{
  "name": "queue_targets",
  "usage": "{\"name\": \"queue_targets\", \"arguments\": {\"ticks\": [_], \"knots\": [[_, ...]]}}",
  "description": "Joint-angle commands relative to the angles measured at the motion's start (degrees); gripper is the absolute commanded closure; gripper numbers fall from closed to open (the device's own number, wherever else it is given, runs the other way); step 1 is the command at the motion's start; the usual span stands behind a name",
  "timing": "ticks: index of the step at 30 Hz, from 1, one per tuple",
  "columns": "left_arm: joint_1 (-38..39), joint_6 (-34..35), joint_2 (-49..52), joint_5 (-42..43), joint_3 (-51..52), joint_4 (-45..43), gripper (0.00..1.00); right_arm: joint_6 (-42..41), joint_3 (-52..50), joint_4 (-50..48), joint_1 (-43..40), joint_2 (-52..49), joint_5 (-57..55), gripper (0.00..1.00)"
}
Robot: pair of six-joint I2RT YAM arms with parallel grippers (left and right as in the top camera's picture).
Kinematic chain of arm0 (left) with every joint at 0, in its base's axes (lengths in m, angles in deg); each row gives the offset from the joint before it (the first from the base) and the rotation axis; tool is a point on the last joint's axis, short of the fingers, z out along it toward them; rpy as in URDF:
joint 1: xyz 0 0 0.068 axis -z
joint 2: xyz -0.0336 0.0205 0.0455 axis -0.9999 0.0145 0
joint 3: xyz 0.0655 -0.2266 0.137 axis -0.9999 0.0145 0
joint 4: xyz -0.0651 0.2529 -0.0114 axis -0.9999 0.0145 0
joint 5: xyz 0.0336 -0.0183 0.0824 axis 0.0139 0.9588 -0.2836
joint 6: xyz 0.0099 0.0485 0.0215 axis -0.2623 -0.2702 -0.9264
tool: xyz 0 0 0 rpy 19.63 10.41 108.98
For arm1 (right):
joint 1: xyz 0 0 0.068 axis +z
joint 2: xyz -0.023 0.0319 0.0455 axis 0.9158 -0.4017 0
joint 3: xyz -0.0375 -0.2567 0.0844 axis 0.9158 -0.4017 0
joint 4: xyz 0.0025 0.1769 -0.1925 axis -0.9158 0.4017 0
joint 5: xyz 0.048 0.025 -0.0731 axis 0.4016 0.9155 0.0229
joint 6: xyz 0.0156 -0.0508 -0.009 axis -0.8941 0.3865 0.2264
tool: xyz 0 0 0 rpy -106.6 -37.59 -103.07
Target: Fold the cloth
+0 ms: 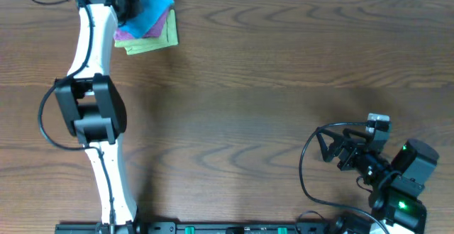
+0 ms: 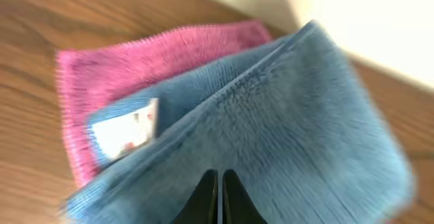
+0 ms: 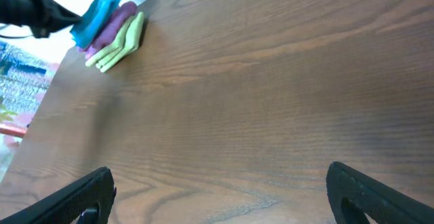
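The left end effector (image 2: 218, 178) has its 2 fingers (image 2: 205, 200) drawn almost together, clamped on a raised fold of the cloth (image 2: 291, 129). From the fingers, a soft ridge of the cloth runs up and to the right. Its small white tag (image 2: 126, 130) sits just left of and beyond the tips. Under the cloth lies the purple cloth (image 2: 129, 58), showing past its far left edge, and the light green cloth (image 1: 152, 43) is at the bottom of the stack on the wooden surface (image 1: 284, 85).

The right end effector (image 3: 220, 178) hovers with its 2 fingers (image 3: 74, 197) spread wide apart and nothing between them. The stack lies well away from it, far ahead and to its left.
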Motion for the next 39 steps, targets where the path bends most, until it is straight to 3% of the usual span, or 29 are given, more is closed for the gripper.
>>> {"name": "queue_targets", "arguments": {"ticks": [1,17,21,22,23,24,30,35,39], "knots": [[-0.44,-1.29,-4.35,-0.17,-1.62,1.6,0.94,-0.26,-0.07,-0.11,-0.5,0.26,1.09,0.01],[2.14,-3.37,-13.35,5.75,-1.62,19.08,0.94,-0.26,-0.07,-0.11,-0.5,0.24,1.09,0.01],[3.34,-3.39,-16.0,6.58,-1.62,20.61,0.77,-0.26,-0.07,-0.11,-0.5,0.24,1.09,0.01],[3.61,-3.39,-16.59,7.41,-1.62,21.59,0.62,-0.26,-0.07,-0.11,-0.5,0.26,1.09,0.01],[3.76,-3.37,-17.09,8.7,-1.62,22.62,0.23,-0.26,-0.07,-0.11,-0.5,0.24,1.09,0.01],[3.8,-3.39,-17.33,9.38,-1.62,23.1,0.05,-0.26,-0.07,-0.11,-0.5,0.26,1.09,0.01],[3.28,-2.32,-17.9,9.6,-1.62,30.95,0.05,-0.26,-0.07,-0.11,-0.5,0.26,1.09,0.01],[3.37,-5.86,-18.03,10.27,-1.6,41.9,0.05,-0.24,-0.07,-0.11,-0.5,0.26,1.09,0.01],[3.37,-12.61,-18.67,15.43,-1.6,47.04,0.05,-0.26,-0.07,-0.11,-0.5,0.24,1.09,0.01]]}}
